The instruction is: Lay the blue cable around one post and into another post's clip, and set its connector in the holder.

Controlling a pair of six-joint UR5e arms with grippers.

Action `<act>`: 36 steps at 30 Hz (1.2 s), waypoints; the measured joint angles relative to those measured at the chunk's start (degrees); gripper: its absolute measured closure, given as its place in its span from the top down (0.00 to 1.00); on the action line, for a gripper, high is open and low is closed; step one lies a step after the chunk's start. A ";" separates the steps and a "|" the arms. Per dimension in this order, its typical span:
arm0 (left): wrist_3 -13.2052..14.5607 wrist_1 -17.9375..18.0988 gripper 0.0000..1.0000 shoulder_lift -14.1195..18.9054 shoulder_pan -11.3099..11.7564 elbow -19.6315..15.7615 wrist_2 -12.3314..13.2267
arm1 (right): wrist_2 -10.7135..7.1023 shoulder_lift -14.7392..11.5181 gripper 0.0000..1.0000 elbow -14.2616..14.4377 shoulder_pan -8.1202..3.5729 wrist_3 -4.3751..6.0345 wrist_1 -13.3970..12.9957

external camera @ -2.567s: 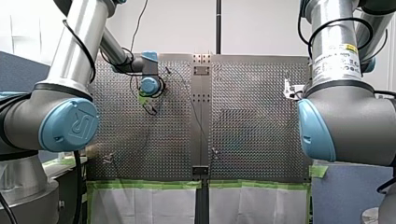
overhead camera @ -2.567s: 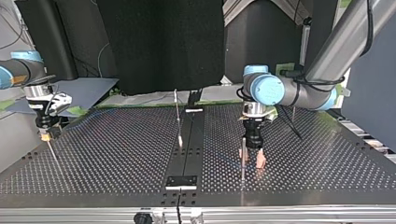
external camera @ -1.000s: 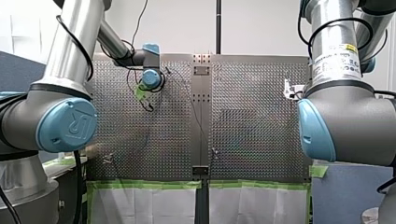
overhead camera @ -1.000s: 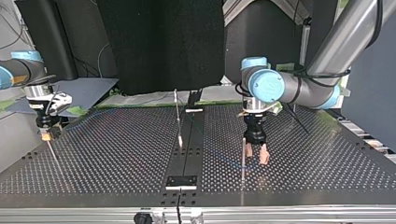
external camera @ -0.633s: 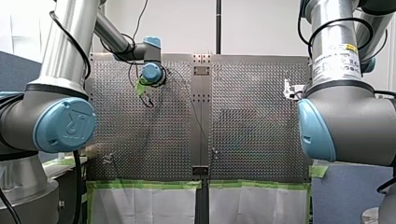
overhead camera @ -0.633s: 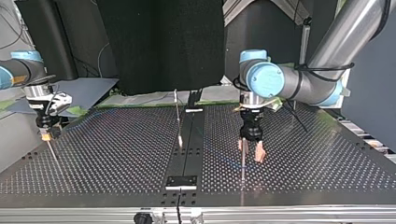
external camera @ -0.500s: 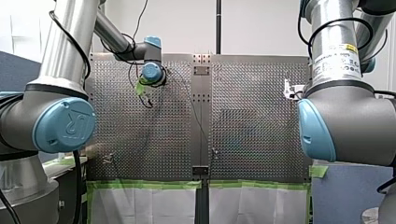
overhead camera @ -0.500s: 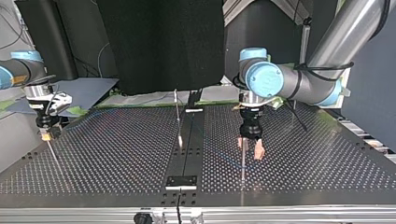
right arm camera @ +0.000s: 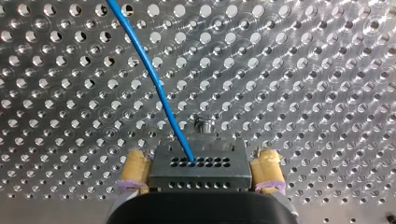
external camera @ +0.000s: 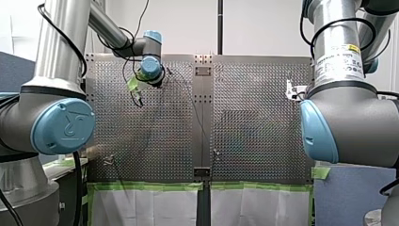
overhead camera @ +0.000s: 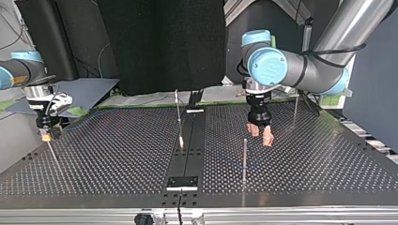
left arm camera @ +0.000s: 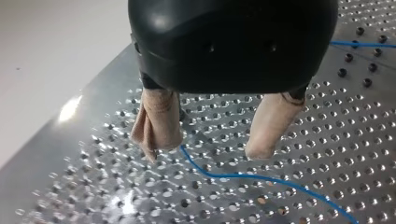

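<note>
Beneath my left pincer (left arm camera: 204,150), a thin, bright-blue cable (left arm camera: 243,177), gently curved.

Thin blue cable (right arm camera: 154,84) enters a grey, many-holed connector (right arm camera: 198,169).

So the table (overhead camera: 117,154) is basically one big perforated metal sheet with a plain dark strip (overhead camera: 191,140) down the middle. A small plate (overhead camera: 183,183) sits on that strip at the top view's near end. Thin posts stick up out of it: a near post (overhead camera: 244,157) just right of the strip, a far post (overhead camera: 177,110) by the strip, and a right-hand post (overhead camera: 295,110). The blue cable (left arm camera: 261,179) lies loose across the holes. Green tape (external camera: 141,186) lines one edge.
</note>
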 joint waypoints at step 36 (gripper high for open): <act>18.60 -18.50 1.00 6.89 -5.60 7.92 0.33 | 0.00 -0.01 0.99 0.02 0.02 0.11 0.04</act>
